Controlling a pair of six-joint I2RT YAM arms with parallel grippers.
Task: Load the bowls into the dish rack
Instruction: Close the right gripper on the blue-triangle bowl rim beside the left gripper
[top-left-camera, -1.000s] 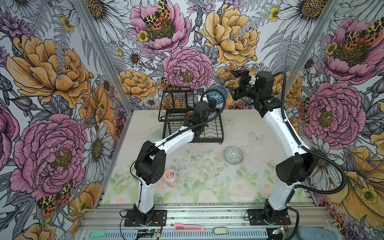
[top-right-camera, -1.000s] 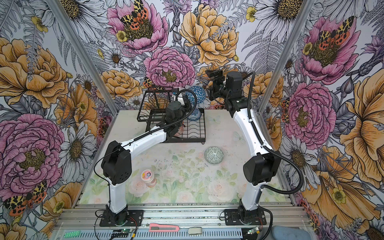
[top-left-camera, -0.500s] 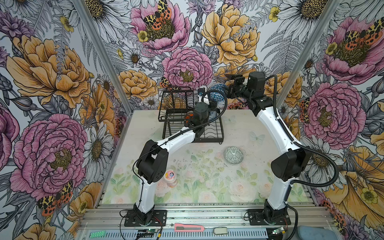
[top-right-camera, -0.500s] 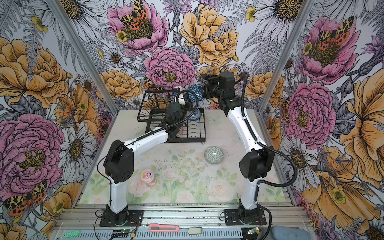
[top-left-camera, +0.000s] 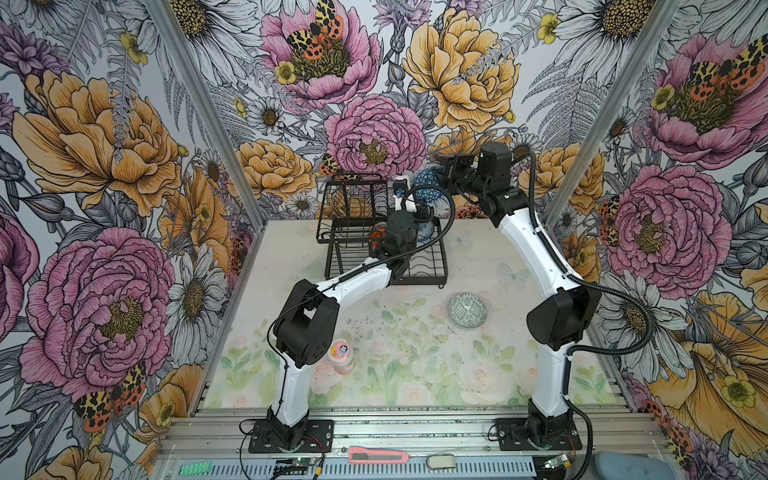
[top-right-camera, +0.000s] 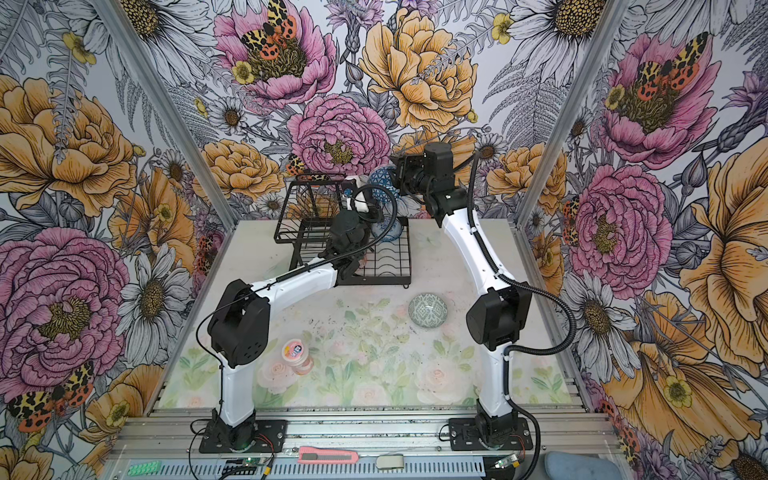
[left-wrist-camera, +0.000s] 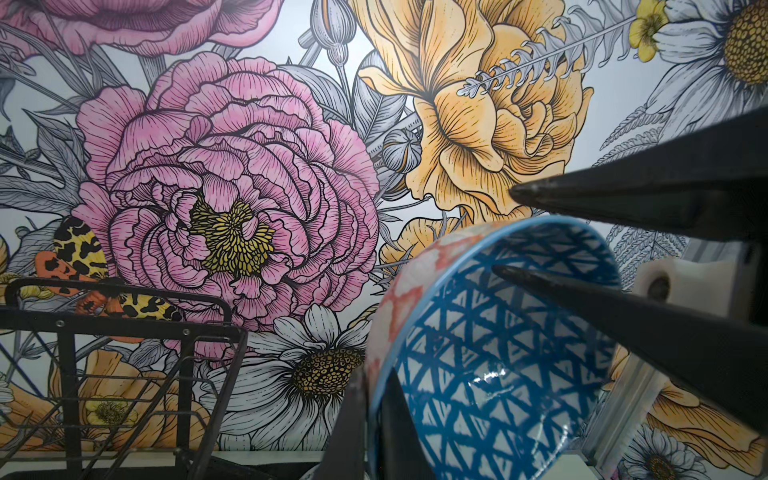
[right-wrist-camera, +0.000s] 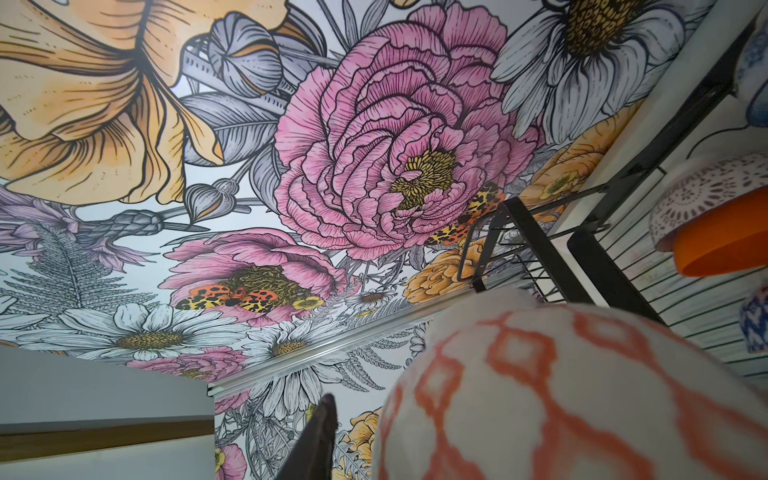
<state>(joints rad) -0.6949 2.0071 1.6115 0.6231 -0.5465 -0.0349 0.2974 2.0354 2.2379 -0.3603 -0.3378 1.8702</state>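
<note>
Left wrist view: left gripper pinches the rim of the blue-inside bowl, right gripper straddles that rim too, can't tell if it's clamped. Only both top views show it midair by the far end of the rack.

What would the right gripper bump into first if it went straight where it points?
The patterned bowl, most likely: the right gripper has a finger on each side of its wall.

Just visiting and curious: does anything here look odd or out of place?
Nothing looks broken. Dark specks litter the table near the grey-green bowl, and a pink utility knife lies on the front ledge.
</note>
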